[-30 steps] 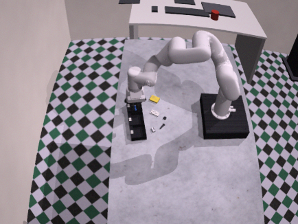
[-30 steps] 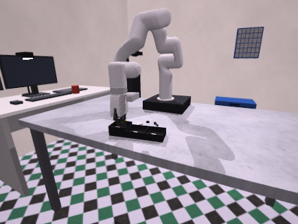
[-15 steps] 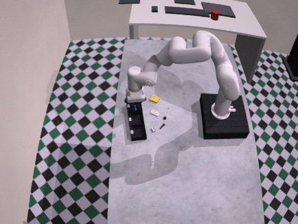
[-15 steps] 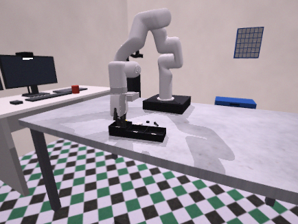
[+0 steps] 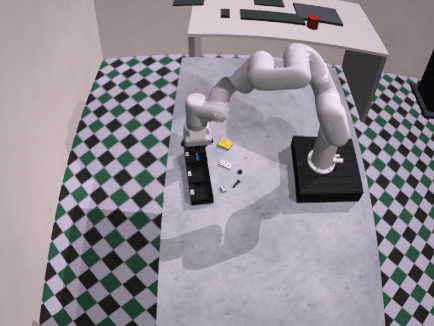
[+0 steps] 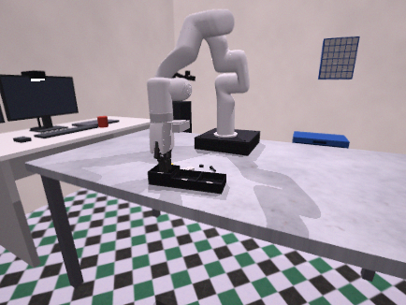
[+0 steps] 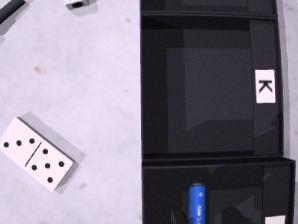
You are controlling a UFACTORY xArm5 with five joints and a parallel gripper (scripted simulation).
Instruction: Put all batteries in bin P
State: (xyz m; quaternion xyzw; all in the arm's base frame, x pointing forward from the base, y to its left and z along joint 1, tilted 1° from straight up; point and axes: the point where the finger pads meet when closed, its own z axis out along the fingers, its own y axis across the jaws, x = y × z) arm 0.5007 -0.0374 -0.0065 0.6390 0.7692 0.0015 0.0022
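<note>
A row of black bins [image 5: 190, 192] [image 6: 220, 183] [image 7: 141, 100] stands on the table's left side. In the wrist view the middle bin carries a K label [image 7: 264, 86] and is empty. A blue battery [image 7: 197, 200] [image 5: 198, 157] lies in the far end bin, right under my gripper [image 7: 198, 220] [image 5: 197, 148] [image 6: 162, 157]. My fingers stand slightly apart on either side of the battery, and the gripper is open. That bin's label shows only as a white corner [image 7: 273, 219], so I cannot read its letter.
A white domino [image 7: 35, 153] [image 5: 225, 164] lies right of the bins. A yellow block [image 5: 224, 144], a small white cube [image 5: 223, 189] [image 7: 80, 4], a black bolt [image 5: 236, 183] and a small black part [image 5: 239, 172] lie nearby. The arm's black base [image 5: 327, 170] stands at the right.
</note>
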